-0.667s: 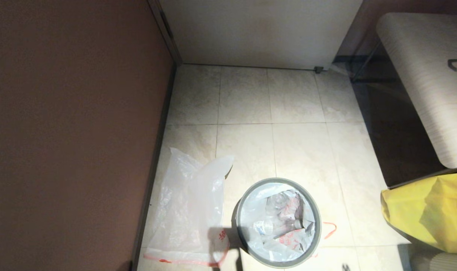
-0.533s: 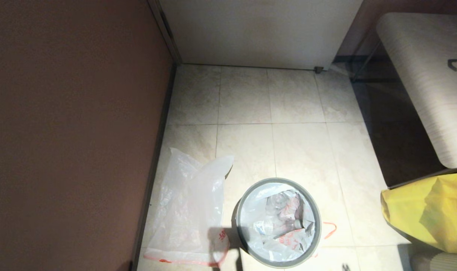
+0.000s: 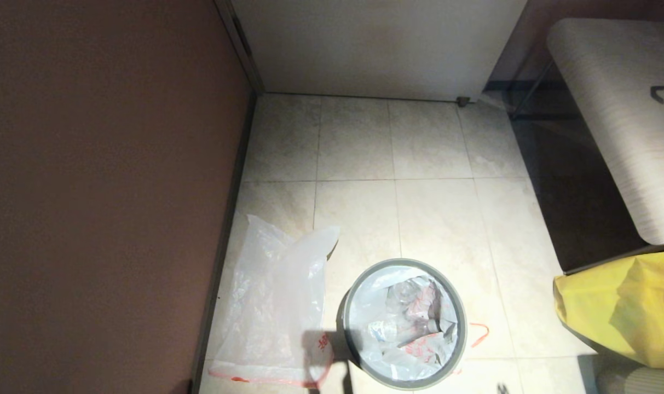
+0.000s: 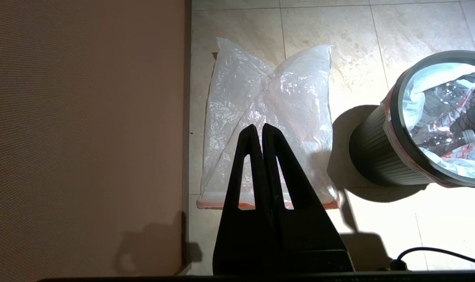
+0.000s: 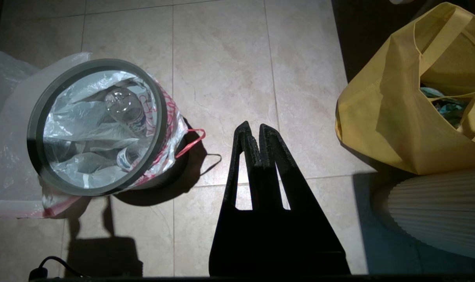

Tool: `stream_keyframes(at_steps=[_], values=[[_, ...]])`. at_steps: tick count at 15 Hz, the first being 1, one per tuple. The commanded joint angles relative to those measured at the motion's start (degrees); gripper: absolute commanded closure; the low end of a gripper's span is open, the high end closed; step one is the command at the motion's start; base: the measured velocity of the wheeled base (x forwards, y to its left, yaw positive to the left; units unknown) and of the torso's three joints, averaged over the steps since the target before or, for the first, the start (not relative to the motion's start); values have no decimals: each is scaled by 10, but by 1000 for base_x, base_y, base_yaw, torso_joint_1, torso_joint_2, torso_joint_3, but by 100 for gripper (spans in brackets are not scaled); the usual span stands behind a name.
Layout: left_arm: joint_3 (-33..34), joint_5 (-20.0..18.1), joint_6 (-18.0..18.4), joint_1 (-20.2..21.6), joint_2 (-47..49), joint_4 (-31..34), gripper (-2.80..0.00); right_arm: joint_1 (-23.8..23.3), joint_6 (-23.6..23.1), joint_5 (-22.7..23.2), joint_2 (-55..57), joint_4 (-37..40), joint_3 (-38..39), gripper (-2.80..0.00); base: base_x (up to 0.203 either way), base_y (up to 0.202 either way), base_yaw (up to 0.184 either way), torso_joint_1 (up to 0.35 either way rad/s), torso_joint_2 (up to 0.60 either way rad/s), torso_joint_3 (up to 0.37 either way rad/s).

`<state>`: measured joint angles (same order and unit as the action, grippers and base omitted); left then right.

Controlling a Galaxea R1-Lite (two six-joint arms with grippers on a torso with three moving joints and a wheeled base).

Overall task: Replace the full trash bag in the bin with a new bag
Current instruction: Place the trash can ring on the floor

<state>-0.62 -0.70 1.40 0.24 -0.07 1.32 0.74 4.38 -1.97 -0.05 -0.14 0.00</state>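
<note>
The bin (image 3: 349, 306) stands on the tiled floor near the front, a black round basket with a grey hoop rim (image 5: 37, 113). Inside it sits the full trash bag (image 3: 403, 328), white with red print, holding clear bottles (image 5: 124, 107); a red drawstring loop (image 5: 190, 141) hangs over the bin's right side. To the bin's left the new bag (image 3: 271, 306) lies flat on the floor, red hem toward me. My left gripper (image 4: 259, 127) hovers shut above the new bag (image 4: 268, 94), holding nothing. The right gripper (image 5: 252, 127) hangs shut over bare floor right of the bin (image 4: 374, 160).
A dark red wall (image 3: 102, 191) runs along the left, close to the new bag. A big yellow bag (image 3: 622, 306) sits at the right, with a pleated white object (image 5: 441, 211) beside it. A pale bench (image 3: 622, 120) stands at the far right, a white door (image 3: 375, 44) at the back.
</note>
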Motion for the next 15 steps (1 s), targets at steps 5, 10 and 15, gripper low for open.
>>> stream_keyframes(at_steps=[5, 10, 15], values=[[0, 0, -1, 0, -1, 0, 0, 0, 0, 0, 0, 0, 0, 0, 0, 0, 0, 0, 0, 0], [0, 0, -1, 0, -1, 0, 0, 0, -4, 0, 0, 0, 1, 0, 0, 0, 0, 0, 0, 0], [0, 0, 0, 0, -1, 0, 0, 0, -14, -10, 3, 1, -56, 0, 0, 0, 0, 0, 0, 0]])
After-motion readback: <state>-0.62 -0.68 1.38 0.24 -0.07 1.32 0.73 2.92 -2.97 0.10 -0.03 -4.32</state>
